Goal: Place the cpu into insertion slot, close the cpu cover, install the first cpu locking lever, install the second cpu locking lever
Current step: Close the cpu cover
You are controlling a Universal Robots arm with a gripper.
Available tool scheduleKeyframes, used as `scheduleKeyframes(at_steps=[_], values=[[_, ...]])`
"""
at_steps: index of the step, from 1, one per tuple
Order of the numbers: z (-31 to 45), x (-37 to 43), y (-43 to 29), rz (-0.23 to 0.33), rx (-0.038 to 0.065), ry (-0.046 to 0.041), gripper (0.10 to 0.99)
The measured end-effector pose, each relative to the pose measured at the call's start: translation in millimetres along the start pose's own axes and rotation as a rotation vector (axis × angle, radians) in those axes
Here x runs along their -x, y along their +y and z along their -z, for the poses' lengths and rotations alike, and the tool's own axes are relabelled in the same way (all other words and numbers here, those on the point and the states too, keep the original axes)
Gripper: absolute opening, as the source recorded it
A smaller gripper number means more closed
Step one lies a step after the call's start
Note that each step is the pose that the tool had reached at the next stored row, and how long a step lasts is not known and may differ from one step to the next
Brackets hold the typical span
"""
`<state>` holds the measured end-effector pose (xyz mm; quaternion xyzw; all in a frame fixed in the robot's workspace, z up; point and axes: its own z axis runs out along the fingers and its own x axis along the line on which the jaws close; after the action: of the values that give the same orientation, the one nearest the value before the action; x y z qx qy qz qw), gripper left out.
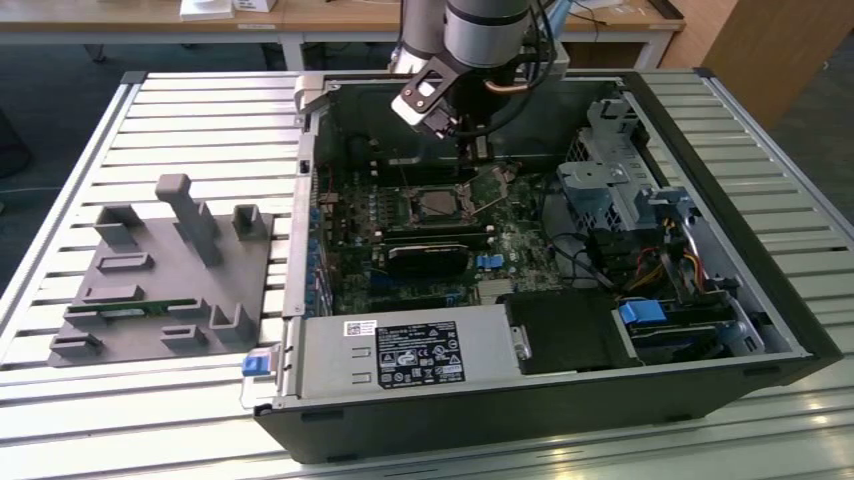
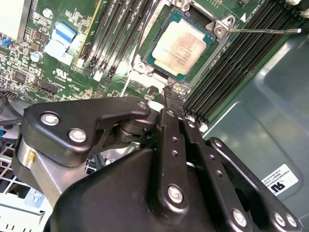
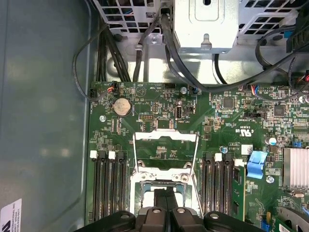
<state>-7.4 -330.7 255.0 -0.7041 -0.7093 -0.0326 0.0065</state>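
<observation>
So the cpu (image 2: 181, 46) is already sitting in the insertion slot (image 2: 197, 15). In the second wrist view it's a small flat square with a dull silver top that's picking up a slightly pinkish glare, with a thin green edge showing around it. It looks level in the socket, not cocked to one side.

The cpu cover (image 3: 164, 137) isn't down. In the first wrist view it's swung open away from the socket, a thin silvery frame, and you can see green board through its square window. One locking lever (image 2: 263, 30), a thin metal rod, sticks out sideways from the corner of the socket over the memory slots (image 3: 108, 188).

The gripper (image 2: 172, 93) hangs right at the edge of the socket, just beside the chip. Its fingers (image 3: 155, 199) are pressed together with only a hairline seam between them, and I can't see anything pinched in there.

In the exterior view the arm reaches down into the open computer case (image 1: 727, 160), which lies on a slatted table (image 1: 200, 120). A grey fixture block (image 1: 147, 290) sits on the table on the exterior view's left, well apart from the arm.
</observation>
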Motion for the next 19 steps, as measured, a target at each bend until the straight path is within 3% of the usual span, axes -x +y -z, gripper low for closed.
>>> scheduleKeyframes(at_steps=[19], values=[[1.0,-0.1,6.6,0.000,0.000,-0.0002,0.106]])
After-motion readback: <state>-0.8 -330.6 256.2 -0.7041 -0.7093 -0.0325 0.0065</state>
